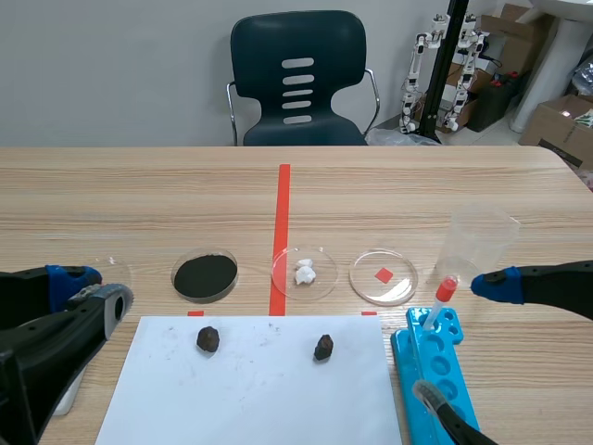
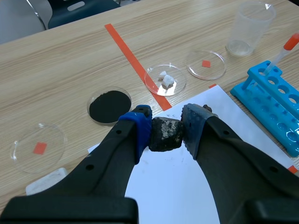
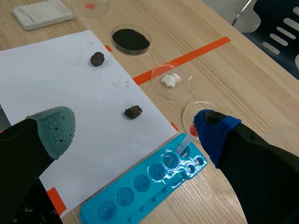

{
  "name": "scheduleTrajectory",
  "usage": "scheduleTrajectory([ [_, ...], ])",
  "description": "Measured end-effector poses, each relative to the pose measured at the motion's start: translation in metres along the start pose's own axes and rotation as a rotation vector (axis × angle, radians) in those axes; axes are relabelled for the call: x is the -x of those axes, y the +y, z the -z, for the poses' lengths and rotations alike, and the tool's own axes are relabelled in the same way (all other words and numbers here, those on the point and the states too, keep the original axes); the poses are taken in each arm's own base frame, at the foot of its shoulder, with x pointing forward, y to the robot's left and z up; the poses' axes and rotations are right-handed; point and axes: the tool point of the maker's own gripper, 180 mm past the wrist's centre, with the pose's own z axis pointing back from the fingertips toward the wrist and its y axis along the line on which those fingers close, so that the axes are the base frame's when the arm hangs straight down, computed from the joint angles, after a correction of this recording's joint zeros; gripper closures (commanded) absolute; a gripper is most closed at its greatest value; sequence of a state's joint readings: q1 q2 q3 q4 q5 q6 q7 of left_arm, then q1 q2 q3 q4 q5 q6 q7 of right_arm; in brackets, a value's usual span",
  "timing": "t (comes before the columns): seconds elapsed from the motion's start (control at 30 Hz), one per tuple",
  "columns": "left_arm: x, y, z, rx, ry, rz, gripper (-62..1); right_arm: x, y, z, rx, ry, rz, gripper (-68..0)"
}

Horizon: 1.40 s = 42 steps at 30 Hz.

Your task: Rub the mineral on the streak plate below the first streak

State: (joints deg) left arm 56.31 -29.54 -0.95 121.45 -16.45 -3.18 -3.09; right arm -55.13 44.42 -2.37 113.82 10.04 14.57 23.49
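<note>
Left gripper (image 2: 167, 132) is clamped on a dark, rough mineral chunk (image 2: 165, 134), its pads pinching the sides above the white paper (image 2: 173, 186); the white streak plate (image 2: 46, 181) lies off the paper beside this claw, near a petri dish (image 2: 37, 148) holding an orange square; pressed down, the chunk may twist or slip from so narrow a pinch; the loose plate may skid; the first streak (image 3: 28, 17) shows only faintly, so the new rub may overlap it; right gripper (image 3: 135, 128) hangs wide open over the blue rack (image 3: 145, 186)

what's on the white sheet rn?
Two dark rocks lie on the white sheet: left rock and right rock. In the left wrist view, the left gripper, shut on a mineral, hides part of the sheet.
</note>
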Motion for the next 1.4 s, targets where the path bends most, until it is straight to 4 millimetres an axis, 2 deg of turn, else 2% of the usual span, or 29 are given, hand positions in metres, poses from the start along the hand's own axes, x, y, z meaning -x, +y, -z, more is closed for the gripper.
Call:
scheduleTrajectory([
  [1.4, 0.0006, -0.0005, 0.0000, 0.003, 0.003, 0.022, -5.1, 0.0000, 0.0000, 0.0000, 0.000, 0.000, 0.000, -52.9],
])
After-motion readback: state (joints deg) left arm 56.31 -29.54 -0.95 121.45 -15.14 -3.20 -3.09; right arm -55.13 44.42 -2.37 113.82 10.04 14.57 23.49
